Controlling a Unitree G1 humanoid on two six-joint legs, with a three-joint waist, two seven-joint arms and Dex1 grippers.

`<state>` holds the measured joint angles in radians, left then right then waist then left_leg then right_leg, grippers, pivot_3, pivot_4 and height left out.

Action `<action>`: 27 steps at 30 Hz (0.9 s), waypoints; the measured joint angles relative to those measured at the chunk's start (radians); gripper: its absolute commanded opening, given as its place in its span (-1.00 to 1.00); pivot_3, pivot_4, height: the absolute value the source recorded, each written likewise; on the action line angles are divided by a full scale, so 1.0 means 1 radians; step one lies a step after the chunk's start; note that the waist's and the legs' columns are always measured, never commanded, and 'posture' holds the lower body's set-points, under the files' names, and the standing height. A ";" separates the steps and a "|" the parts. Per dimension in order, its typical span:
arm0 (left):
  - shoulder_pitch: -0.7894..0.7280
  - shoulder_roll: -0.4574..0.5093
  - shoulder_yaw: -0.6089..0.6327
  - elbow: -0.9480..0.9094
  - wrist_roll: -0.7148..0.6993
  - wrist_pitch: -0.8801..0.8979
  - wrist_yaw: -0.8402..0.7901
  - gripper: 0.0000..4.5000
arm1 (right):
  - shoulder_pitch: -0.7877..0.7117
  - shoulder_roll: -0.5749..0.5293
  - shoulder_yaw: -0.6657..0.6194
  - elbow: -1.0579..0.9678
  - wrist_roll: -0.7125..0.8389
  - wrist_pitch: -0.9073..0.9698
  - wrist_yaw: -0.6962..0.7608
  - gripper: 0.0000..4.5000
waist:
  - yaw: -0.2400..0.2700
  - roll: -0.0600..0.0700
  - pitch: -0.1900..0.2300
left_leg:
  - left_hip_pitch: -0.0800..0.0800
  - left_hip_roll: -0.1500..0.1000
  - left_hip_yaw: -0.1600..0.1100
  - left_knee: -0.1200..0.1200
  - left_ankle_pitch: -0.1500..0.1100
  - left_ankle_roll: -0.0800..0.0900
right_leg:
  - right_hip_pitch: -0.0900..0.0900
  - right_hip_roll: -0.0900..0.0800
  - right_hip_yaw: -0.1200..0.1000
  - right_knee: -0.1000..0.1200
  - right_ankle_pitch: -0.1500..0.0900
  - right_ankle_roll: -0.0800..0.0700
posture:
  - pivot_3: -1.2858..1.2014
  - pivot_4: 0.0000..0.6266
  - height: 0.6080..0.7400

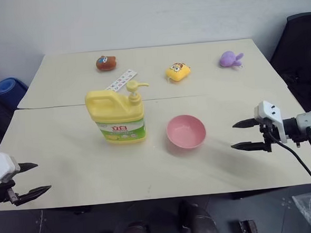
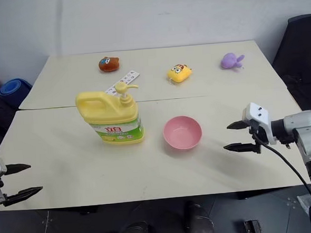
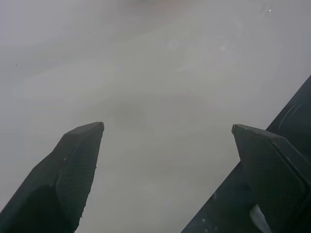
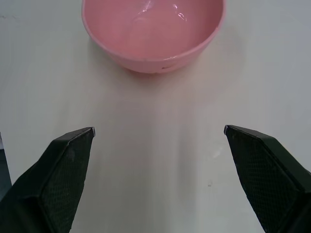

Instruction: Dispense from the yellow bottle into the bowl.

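Note:
The yellow bottle (image 1: 117, 117), a large jug with a handle, a pump top and a green-and-white label, stands upright near the middle of the table. Its spout points toward the pink bowl (image 1: 186, 131), which sits just to its right and looks dry inside (image 4: 153, 29). My right gripper (image 1: 241, 135) hovers open to the right of the bowl, fingers aimed at it, nothing between them. At the table's front left corner my left gripper (image 1: 33, 180) is open and holds nothing, well away from the bottle.
Along the far side of the beige table (image 1: 222, 91) lie a brown plush toy (image 1: 106, 62), a small yellow plush toy (image 1: 177, 71), a purple plush toy (image 1: 230, 59) and a printed card (image 1: 122, 80). A blue roll (image 1: 8, 89) sits beyond the left edge, a dark chair (image 1: 299, 49) at the right.

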<state>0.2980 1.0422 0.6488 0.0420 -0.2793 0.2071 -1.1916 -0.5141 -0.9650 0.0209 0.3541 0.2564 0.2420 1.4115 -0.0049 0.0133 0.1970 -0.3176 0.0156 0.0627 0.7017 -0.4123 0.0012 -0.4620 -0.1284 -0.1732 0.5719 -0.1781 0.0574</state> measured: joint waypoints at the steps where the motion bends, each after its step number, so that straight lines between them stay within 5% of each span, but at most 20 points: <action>1: 0.000 0.000 0.000 0.001 0.000 -0.002 -0.002 1.00 | 0.003 0.000 0.000 0.000 0.000 -0.003 -0.004 0.98 | 0.000 0.000 0.000 | 0.000 0.000 0.001 0.000 0.000 0.000 | -0.001 0.000 0.001 0.000 0.000 0.000 | 0.03 -0.52 1.00; 8: -0.020 -0.006 -0.001 -0.008 -0.016 0.033 0.016 1.00 | 0.004 0.000 -0.005 -0.003 -0.001 0.003 -0.042 0.98 | -0.001 0.000 0.000 | 0.001 0.000 0.003 0.000 0.000 0.000 | -0.002 0.000 0.003 0.002 0.000 0.000 | 0.03 -0.52 1.00; 14: -0.057 0.006 0.017 -0.143 -0.212 0.295 -0.033 1.00 | 0.013 -0.013 -0.007 -0.133 0.056 0.153 -0.013 0.98 | 0.002 0.000 0.000 | 0.001 0.000 0.003 0.000 0.000 0.000 | -0.002 0.001 0.005 0.003 0.000 0.000 | 0.03 -0.52 1.00; 20: -0.199 0.122 0.061 -0.388 -0.520 0.594 -0.059 1.00 | 0.018 -0.017 -0.010 -0.427 0.155 0.310 -0.027 0.98 | 0.004 0.000 0.000 | 0.001 0.000 0.001 0.000 0.000 -0.001 | -0.002 0.003 0.011 0.003 0.001 0.001 | 0.03 -0.52 1.00; 27: -0.247 0.141 -0.073 -0.648 -0.613 0.619 -0.042 1.00 | 0.026 0.055 0.090 -0.679 0.141 0.359 -0.149 0.98 | 0.000 -0.001 0.000 | 0.004 0.001 0.004 0.000 -0.003 -0.007 | -0.002 0.013 0.015 0.002 0.000 -0.002 | 0.03 -0.52 1.00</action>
<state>0.0514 1.1829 0.5755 -0.6056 -0.8925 0.8258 -1.2336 -0.4876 -0.9102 0.1112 -0.3250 0.3974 0.6008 1.2626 -0.0053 0.0121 0.1965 -0.3135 0.0166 0.0663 0.7020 -0.4150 -0.0060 -0.4644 -0.1153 -0.1584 0.5736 -0.1779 0.0555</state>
